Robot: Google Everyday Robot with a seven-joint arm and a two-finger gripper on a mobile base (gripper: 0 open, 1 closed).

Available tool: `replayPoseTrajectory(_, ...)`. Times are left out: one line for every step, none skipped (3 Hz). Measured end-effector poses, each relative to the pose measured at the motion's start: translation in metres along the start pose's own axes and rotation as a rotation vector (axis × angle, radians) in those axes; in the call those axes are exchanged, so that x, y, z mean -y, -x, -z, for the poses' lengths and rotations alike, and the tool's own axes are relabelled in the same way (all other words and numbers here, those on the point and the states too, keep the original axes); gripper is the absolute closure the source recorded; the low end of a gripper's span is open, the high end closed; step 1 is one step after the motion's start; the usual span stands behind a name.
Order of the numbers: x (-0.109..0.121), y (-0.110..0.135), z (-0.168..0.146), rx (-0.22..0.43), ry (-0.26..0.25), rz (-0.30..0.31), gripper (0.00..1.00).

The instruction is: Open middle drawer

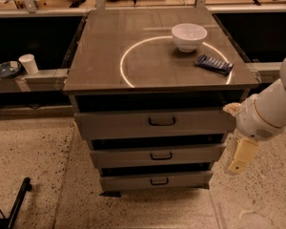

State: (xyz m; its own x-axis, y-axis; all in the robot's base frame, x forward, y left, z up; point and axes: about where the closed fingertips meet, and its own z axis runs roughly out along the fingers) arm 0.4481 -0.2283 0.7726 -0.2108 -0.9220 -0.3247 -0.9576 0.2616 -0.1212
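Observation:
The cabinet (109,61) has three stacked grey-brown drawers. The middle drawer (128,157) is the second one, with a small black loop handle (161,156) at its centre. Its front sits a little forward of the cabinet, like the two others. My gripper (241,157) hangs down from the white arm (269,113) at the right. It is just beyond the right end of the middle drawer, at about its height, and touches nothing.
A white bowl (188,36) and a dark blue packet (213,64) lie on the cabinet top inside a bright ring. A white cup (28,64) and a dark dish (6,69) stand on a ledge at left. A black bar (19,199) lies on the floor at lower left.

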Motion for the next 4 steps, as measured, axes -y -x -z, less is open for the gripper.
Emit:
replayPoseTrajectory(-0.007, -0.009, -0.03, -0.04, -0.003, 0.004, 0.0)
replayPoseTrajectory(-0.011, -0.041, -0.096, -0.038, -0.026, 0.024, 0.0)
replayPoseTrajectory(0.008, -0.043, -0.115, -0.002, -0.097, 0.044, 0.0)
replayPoseTrajectory(0.005, -0.043, -0.118, -0.01, -0.079, 0.064, 0.0)
